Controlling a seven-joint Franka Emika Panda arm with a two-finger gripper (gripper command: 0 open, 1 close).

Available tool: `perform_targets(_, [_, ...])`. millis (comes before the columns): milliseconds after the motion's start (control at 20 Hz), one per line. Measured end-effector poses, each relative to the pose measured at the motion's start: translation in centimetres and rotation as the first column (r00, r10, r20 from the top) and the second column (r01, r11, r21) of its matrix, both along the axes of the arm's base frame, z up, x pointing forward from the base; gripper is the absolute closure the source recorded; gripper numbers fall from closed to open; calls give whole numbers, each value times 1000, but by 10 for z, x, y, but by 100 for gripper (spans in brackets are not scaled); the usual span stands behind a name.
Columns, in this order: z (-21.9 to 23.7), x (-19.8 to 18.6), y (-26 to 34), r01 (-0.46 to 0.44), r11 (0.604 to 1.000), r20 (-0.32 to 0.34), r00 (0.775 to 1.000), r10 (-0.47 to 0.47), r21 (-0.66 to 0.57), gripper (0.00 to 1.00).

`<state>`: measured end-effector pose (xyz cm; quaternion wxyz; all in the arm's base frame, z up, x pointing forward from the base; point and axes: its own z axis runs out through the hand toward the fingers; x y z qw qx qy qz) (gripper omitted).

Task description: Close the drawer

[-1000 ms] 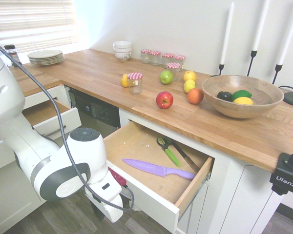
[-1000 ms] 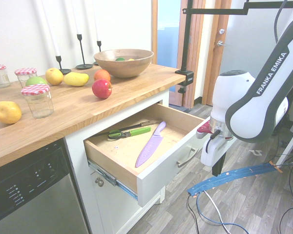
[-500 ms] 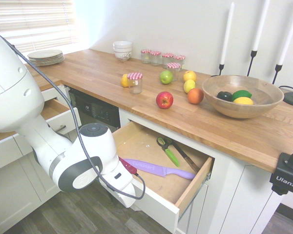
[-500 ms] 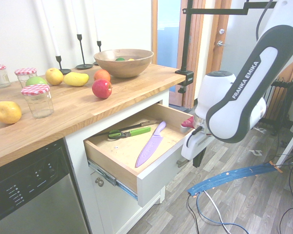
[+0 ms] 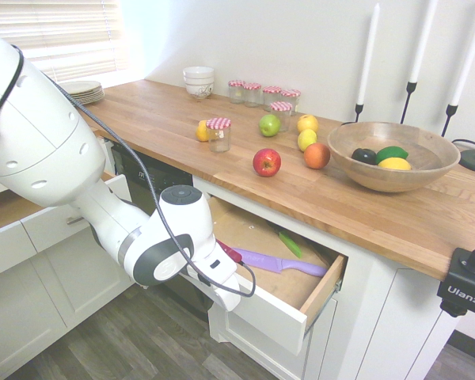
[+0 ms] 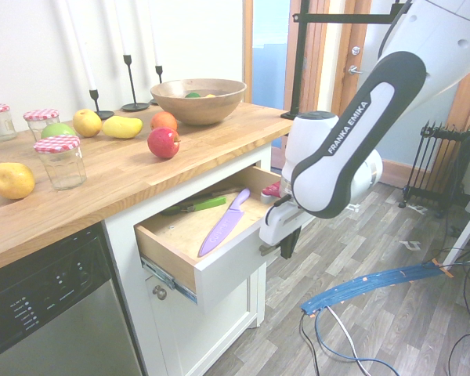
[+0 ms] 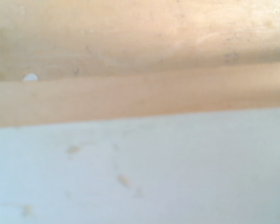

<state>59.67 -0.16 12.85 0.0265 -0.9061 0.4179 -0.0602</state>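
Pushing the drawer (image 6: 219, 270) shut is my job right now. It sits under the worktop's (image 6: 125, 176) front edge, partly open, with a purple knife (image 6: 222, 225) and green scissors (image 6: 194, 205) inside. My gripper (image 6: 286, 241) is right against its white front. The jaws are together. Next I think I must push straight in until the front meets the cabinet.

We are in a home kitchen: a butcher-block countertop (image 5: 166, 119) runs over white cabinets (image 5: 32, 269) and a built-in dishwasher (image 6: 47, 313), with stacked plates (image 5: 85, 89), bowls (image 5: 199, 81), lidded jars (image 5: 263, 95), loose fruit (image 5: 267, 161) and a wooden fruit bowl (image 5: 392, 162) on top.
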Motion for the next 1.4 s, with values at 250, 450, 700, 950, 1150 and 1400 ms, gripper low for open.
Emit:
perform_targets(250, [9, 41, 10, 6, 1000, 18, 1000, -6, 7, 100])
perform_targets(450, [16, 68, 15, 15, 1000, 43, 999, -16, 2, 100])
perform_targets(700, [23, 94, 9, 34, 999, 57, 998, -34, -7, 100])
perform_targets(950, [30, 118, 7, 47, 999, 96, 994, -45, -17, 100])
perform_targets(1150, [33, 133, 9, 45, 999, 129, 991, -42, -17, 100])
perform_targets(1400, [32, 143, 12, 48, 999, 148, 988, -45, -16, 100])
